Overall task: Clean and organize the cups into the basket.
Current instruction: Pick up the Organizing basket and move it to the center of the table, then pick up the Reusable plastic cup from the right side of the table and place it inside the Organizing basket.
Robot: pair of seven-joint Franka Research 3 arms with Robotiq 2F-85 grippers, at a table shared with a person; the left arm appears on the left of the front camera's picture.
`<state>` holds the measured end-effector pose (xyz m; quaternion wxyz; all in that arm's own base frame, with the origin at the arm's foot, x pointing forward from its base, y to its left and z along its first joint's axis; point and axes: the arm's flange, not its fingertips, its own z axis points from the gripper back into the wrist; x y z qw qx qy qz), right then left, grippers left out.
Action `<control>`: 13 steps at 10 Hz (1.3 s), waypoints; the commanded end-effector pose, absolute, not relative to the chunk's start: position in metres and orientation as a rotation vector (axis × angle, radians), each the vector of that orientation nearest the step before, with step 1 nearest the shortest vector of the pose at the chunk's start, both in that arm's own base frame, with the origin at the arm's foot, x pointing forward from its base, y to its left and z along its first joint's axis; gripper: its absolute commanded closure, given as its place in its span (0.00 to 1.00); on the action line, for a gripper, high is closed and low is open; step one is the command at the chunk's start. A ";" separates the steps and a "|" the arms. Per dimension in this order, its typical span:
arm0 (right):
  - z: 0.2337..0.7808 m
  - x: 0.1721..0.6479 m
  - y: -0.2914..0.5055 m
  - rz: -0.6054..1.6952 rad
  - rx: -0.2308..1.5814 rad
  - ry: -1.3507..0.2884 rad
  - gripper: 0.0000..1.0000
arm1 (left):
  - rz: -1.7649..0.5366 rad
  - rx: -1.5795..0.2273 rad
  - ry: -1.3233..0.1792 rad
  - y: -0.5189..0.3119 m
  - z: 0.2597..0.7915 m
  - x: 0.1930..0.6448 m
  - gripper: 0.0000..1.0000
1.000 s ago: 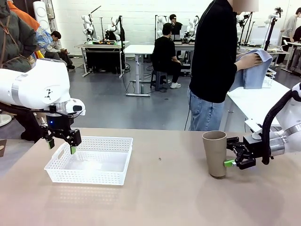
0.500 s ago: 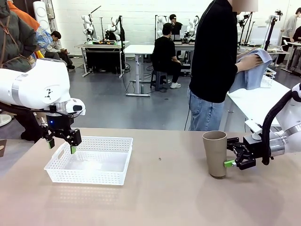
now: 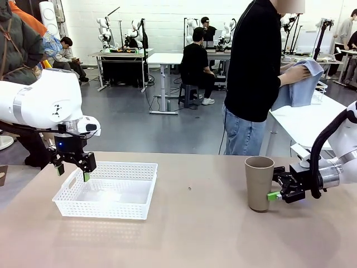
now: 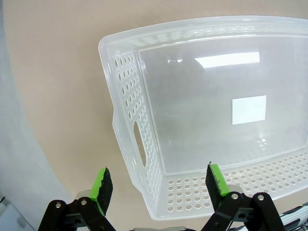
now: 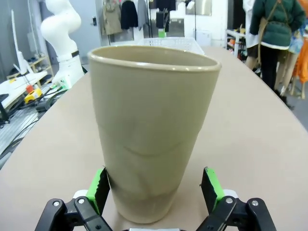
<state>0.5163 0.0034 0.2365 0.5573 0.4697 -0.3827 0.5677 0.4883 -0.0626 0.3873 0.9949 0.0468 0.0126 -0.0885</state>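
This is a robotics lab in a big open hall. The white left arm [image 3: 39, 103] at nine o'clock and the right arm [image 3: 340, 162] at three reach over a tan bench [image 3: 189, 234]. They carry a black, green-padded left tool [image 3: 73, 173] and right tool [image 3: 276, 187]. Toward twelve o'clock lie a grey floor [image 3: 128, 128], a white brick wall [image 3: 167, 17] and rows of white far benches [image 3: 167, 58], with a seated person [image 3: 195, 61] at one.

You have bare counter [image 3: 195, 223] between the basket [image 3: 111, 190] and the upright cup [image 3: 259, 181], a clear lane. The basket's inside lies open from above. The cup stands between your right gripper's [image 3: 275, 187] spread jaws, blocking the way forward.
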 end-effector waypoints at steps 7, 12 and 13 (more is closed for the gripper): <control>0.231 0.527 0.020 1.385 1.218 -0.824 0.00 | -0.138 0.077 0.039 -0.063 0.386 0.494 0.00; 0.231 0.528 0.022 1.392 1.211 -0.824 0.00 | -0.146 0.075 0.039 -0.063 0.387 0.493 0.00; 0.231 0.529 0.022 1.397 1.211 -0.823 0.00 | -0.147 0.073 0.040 -0.063 0.387 0.493 0.00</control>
